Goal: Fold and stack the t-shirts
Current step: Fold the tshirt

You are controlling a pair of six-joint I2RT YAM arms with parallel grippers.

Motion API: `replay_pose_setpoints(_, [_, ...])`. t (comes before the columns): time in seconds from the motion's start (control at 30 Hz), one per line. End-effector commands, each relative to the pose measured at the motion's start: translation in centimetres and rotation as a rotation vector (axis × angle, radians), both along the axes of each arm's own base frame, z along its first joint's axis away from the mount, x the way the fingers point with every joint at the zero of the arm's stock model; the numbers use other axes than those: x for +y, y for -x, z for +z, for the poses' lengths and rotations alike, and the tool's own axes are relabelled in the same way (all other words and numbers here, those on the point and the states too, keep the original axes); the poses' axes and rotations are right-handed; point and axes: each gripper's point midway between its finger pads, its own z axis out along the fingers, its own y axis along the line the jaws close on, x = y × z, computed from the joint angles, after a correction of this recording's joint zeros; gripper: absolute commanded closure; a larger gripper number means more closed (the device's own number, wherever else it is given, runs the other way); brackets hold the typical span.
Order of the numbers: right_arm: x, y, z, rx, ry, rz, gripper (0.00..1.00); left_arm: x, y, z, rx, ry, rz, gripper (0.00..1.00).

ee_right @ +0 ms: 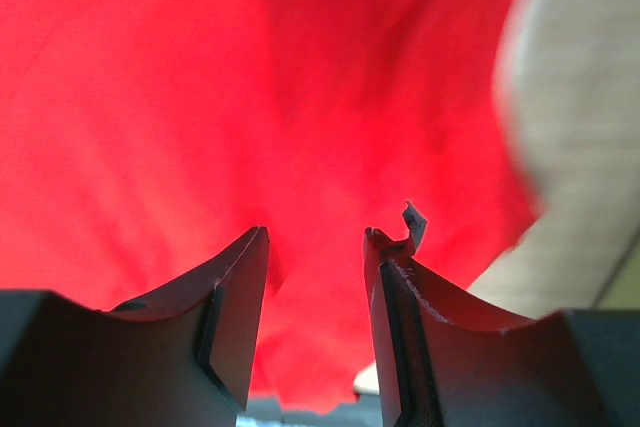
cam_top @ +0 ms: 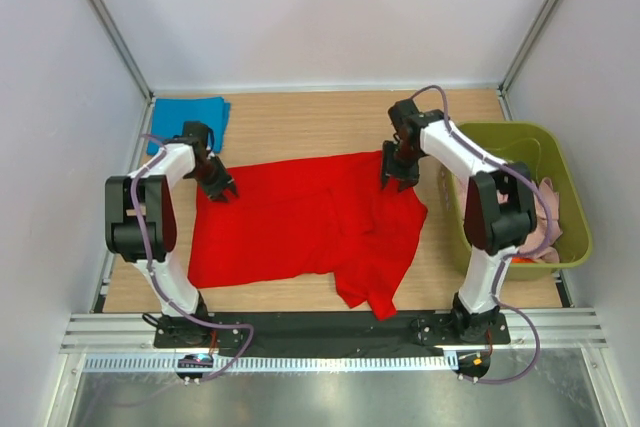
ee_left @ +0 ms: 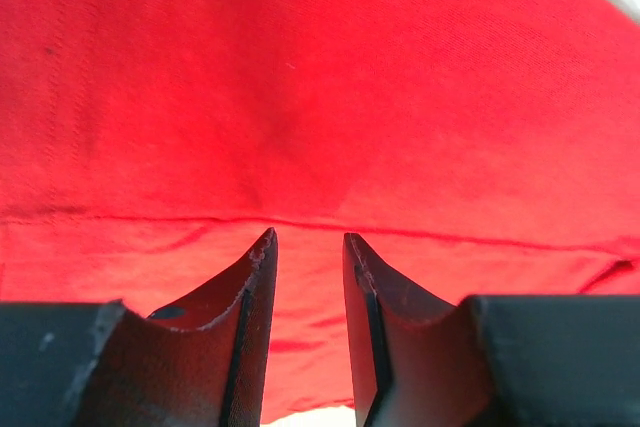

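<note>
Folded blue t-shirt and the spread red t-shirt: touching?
Apart. Top view: bare wooden table shows between the folded blue cloth t-shirt and the spread bright red cloth t-shirt.

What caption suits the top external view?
Left end effector and right end effector at far corners of red t-shirt; blue t-shirt far left, olive bin right.

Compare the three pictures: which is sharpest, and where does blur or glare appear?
Top external: evenly lit and sharp, bright red cloth t-shirt crisp. Left wrist: seam readable, far corner washed out. Right wrist: cloth blurred and glowing, wooden table smeared.
</note>
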Motion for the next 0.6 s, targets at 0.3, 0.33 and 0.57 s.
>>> replay_pose_setpoints(0.3, [11.5,6.9,-0.8,-0.002,-0.039,0.342,0.62,-2.4,2.3,3.3,-0.066,0.133,-0.024,0.67])
replay_pose_setpoints(0.33, [11.8,6.8,-1.4,0.004,-0.027,0.347,0.62,-2.4,2.5,3.4,-0.062,0.130,-0.021,0.67])
replay_pose_setpoints(0.57, [12.4,7.0,-4.4,0.050,0.046,0.383,0.63,-2.4,3.8,4.0,-0.072,0.126,-0.025,0.67])
